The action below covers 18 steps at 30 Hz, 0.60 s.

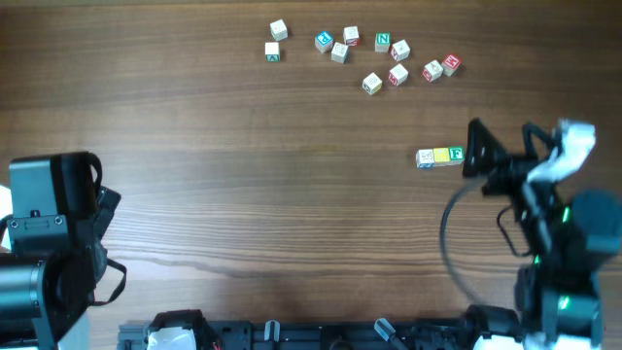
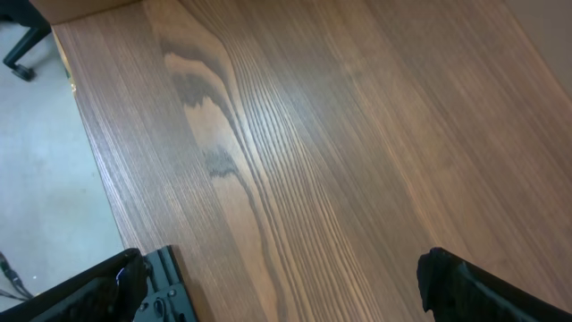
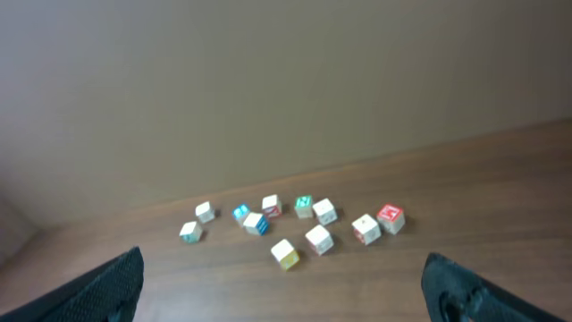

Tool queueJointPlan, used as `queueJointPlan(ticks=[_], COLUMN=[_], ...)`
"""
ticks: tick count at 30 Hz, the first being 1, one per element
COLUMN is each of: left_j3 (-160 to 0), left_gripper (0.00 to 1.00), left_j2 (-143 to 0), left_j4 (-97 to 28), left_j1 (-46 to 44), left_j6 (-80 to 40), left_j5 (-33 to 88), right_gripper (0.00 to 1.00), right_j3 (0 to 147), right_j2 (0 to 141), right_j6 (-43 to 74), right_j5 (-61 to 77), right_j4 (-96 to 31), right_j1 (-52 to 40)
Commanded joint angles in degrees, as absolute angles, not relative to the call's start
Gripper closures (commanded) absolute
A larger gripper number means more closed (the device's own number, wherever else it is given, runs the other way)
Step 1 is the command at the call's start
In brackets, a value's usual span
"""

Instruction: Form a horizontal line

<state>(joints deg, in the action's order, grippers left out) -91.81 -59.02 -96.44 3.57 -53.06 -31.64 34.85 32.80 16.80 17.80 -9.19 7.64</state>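
Wooden letter cubes make the row (image 1: 440, 157): a pale cube (image 1: 425, 157), a yellow cube (image 1: 441, 156) and a green F cube (image 1: 456, 154), side to side on the right half of the counter (image 1: 243, 194). Its long axis runs left to right, the right end tipped very slightly toward the far edge. Just beside the F cube, on its right, is the right hand (image 1: 501, 129), spread wide, holding nothing and pointing at the far edge. The row therefore lies to its left, outside its wrist view. Loose cubes (image 1: 369, 58) are scattered well beyond. The left hand (image 2: 281, 268), also wide and empty, is well apart on the left side. Any squaring nudge would likely fall to the nearer right arm.
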Motion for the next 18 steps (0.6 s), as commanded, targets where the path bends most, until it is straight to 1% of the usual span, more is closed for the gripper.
queueJointPlan(ticks=[1, 5, 9, 16, 18], left_j3=[-91.83, -91.83, -91.83, -91.83, -91.83], left_gripper=[0.00, 0.00, 0.00, 0.00, 0.00], left_j2=[-58.81, -58.81, -58.81, -58.81, -58.81], left_j4=[-96.49, -96.47, -96.49, -96.49, -96.49], left_j1=[4.03, 4.03, 4.03, 4.03, 4.03], left_j6=[-52.97, -52.97, -52.97, -52.99, -52.97], left_j5=[-32.58, -32.58, -32.58, -32.58, -32.58], right_gripper=[0.00, 0.00, 0.00, 0.00, 0.00], right_j3=[24.93, 16.67, 11.77, 3.84, 2.33], right_j2=[20.58, 10.68, 7.03, 0.19, 0.19], right_j6=[16.71, 16.58, 16.56, 16.75, 16.73], right_j5=[21.67, 21.08, 17.96, 7.35, 6.72], right_j4=[1.23, 13.08, 19.16, 21.98, 22.20], right_j1=[7.40, 6.28, 3.90, -1.19, -1.23])
